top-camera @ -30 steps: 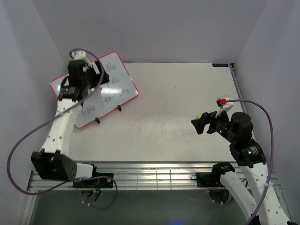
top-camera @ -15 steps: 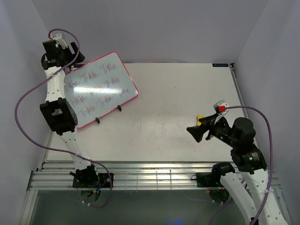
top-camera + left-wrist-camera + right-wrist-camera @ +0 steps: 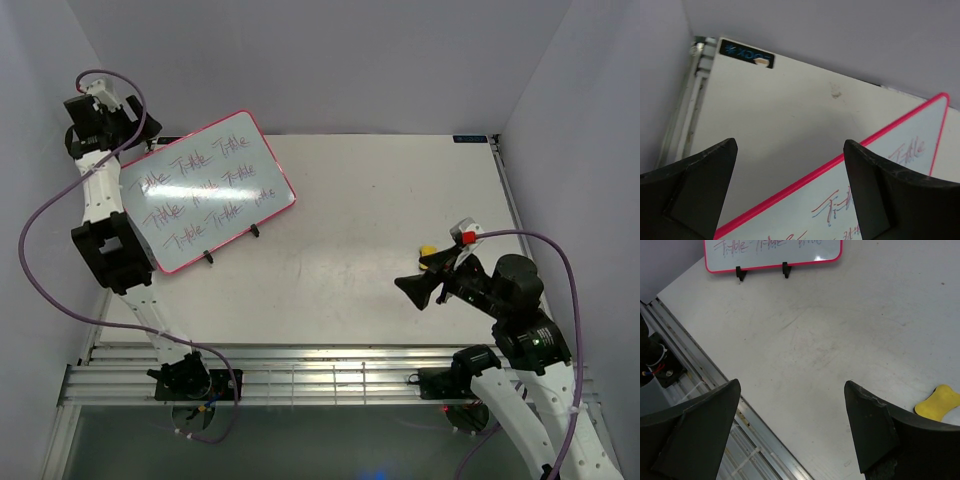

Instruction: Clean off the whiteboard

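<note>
The whiteboard [image 3: 205, 190], pink-red framed with three rows of pink-grey handwriting, stands tilted on black legs at the table's far left. Its top edge shows in the left wrist view [image 3: 875, 180] and its lower edge in the right wrist view [image 3: 775, 252]. My left gripper [image 3: 135, 135] is open and empty, raised high behind the board's far left corner. My right gripper [image 3: 420, 283] is open and empty, hovering above the table at the right. A small yellow eraser [image 3: 427, 251] lies on the table just behind the right gripper; it also shows in the right wrist view [image 3: 937, 402].
The white table [image 3: 380, 200] has a metal rail [image 3: 330, 375] along its near edge. Purple walls close in the back and both sides. A blue label [image 3: 746, 52] sits at the table's far corner.
My left arm has moved off the board's face and swung to the far left corner, uncovering the writing. My right gripper has turned and moved slightly toward the table's near side.
</note>
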Available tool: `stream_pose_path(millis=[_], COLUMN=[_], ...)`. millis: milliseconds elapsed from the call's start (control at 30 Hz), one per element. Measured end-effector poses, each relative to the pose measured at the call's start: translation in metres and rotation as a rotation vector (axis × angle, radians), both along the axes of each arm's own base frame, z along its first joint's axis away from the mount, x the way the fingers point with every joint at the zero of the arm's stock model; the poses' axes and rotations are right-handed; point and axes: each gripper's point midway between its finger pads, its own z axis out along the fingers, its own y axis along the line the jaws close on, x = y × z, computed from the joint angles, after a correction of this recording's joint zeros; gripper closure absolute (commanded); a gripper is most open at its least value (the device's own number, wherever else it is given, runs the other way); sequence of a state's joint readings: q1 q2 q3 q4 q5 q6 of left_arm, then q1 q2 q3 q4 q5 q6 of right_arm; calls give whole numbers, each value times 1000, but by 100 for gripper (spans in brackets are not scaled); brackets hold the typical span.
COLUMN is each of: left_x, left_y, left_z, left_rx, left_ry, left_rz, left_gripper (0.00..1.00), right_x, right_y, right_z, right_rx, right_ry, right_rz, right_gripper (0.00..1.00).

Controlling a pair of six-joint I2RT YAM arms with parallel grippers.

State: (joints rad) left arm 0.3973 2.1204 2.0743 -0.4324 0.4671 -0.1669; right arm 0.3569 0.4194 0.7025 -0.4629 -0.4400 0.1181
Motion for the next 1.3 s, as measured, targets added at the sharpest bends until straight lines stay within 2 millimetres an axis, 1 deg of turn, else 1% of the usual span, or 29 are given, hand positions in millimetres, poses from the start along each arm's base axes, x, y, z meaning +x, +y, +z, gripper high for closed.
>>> stream_pose_path(millis=[100,133,200,300,333,367,433,500,533,600,700,733,767,800,867,1000,1067,1167,1300], left_x=[-16,-28,-61,-127,-146,-160,-191,-210,-216,-224,-232,-233,-233,-231,-225,-209,-205,-201,-194], left_y=[21,27,34,32,30,29,25,21,20,22,28,29,30,29,23,15,16,21,23], left_z=[5,7,10,18,23,30,36,31,22,-2,-54,-68,-79,-86,-89,-70,-67,-80,-104], left_rx=[23,30,39,52,56,62,62,45,27,-19,-116,-140,-160,-176,-199,-199,-197,-211,-247], left_ry=[33,46,70,78,67,41,-7,-36,-40,-45,22,46,59,65,53,-49,-76,-70,-34], left_rz=[168,236,353,497,531,555,589,592,586,570,547,538,527,506,446,320,281,242,189], left_gripper=[2,2,2,2,2,2,2,2,2,2,3,3,3,4,4,4,4,4,5], right_x=[-1,-2,-3,-5,-6,-7,-10,-12,-14,-16,-21,-22,-24,-25,-28,-34,-38,-42,-47], right_y=[1,1,2,4,5,6,8,9,9,9,9,9,9,9,10,11,11,13,15], right_z=[0,0,0,0,0,0,0,2,3,8,12,13,14,15,17,20,22,24,25], right_rx=[-1,-2,-2,-3,-3,-5,-7,-7,-5,0,9,11,13,15,19,21,19,18,18], right_ry=[-2,-3,-3,-3,-3,-4,-7,-16,-22,-40,-60,-65,-69,-74,-84,-102,-106,-117,-123], right_rz=[8,11,18,33,40,48,62,71,75,81,93,98,101,104,112,134,150,173,198], right_gripper=[10,10,10,10,10,10,10,10,10,10,10,10,10,10,10,10,10,10,10])
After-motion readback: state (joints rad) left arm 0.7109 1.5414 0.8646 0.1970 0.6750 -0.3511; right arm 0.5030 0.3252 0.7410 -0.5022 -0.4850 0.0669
